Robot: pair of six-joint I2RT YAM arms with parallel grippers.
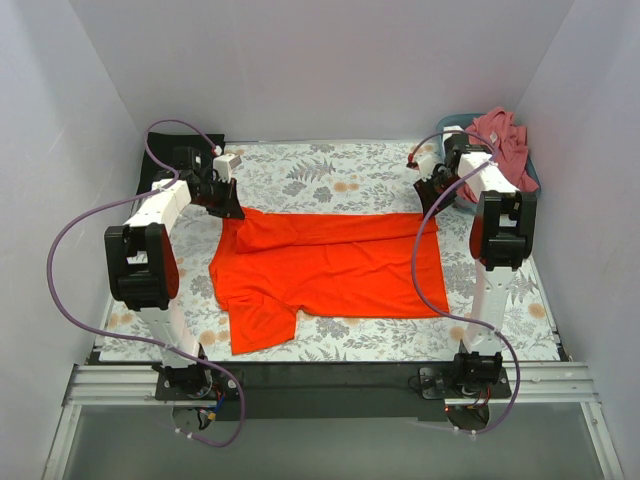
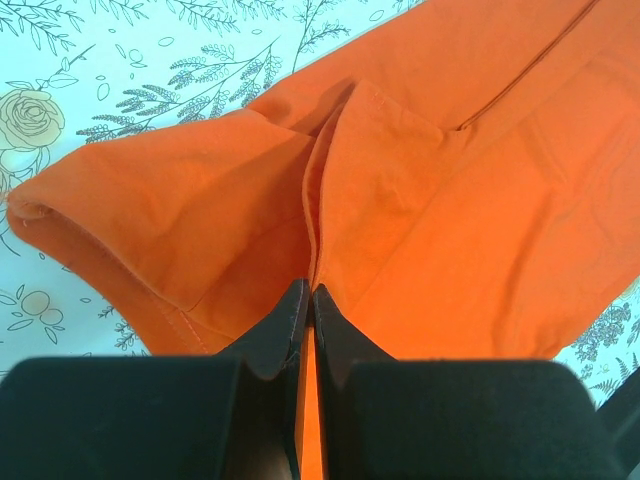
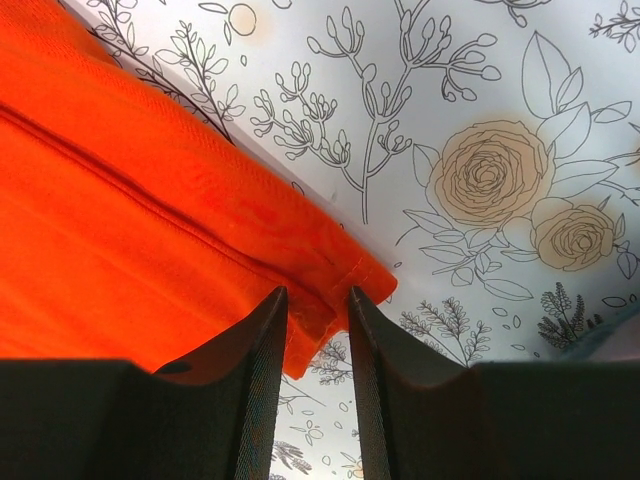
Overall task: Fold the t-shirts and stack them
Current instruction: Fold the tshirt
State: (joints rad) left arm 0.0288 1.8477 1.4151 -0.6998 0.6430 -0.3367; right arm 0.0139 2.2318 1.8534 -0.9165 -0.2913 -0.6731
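Note:
The orange-red t-shirt [image 1: 340,270] lies spread on the floral table covering [image 1: 330,170], with its far edge folded over toward me. My left gripper [image 1: 228,205] is at the shirt's far left corner. In the left wrist view my left gripper [image 2: 311,290] is shut on a ridge of the orange cloth [image 2: 450,200]. My right gripper [image 1: 432,200] is at the far right corner. In the right wrist view my right gripper [image 3: 316,292] is open, with the shirt's hemmed corner [image 3: 330,290] lying between the fingers. A dusty-pink shirt [image 1: 502,140] lies heaped in the basket. A black folded shirt [image 1: 160,165] lies at the far left.
The blue-grey basket [image 1: 531,172] stands at the far right corner, close behind my right arm. White walls close in the table on three sides. One sleeve [image 1: 260,325] of the orange shirt reaches toward the near edge.

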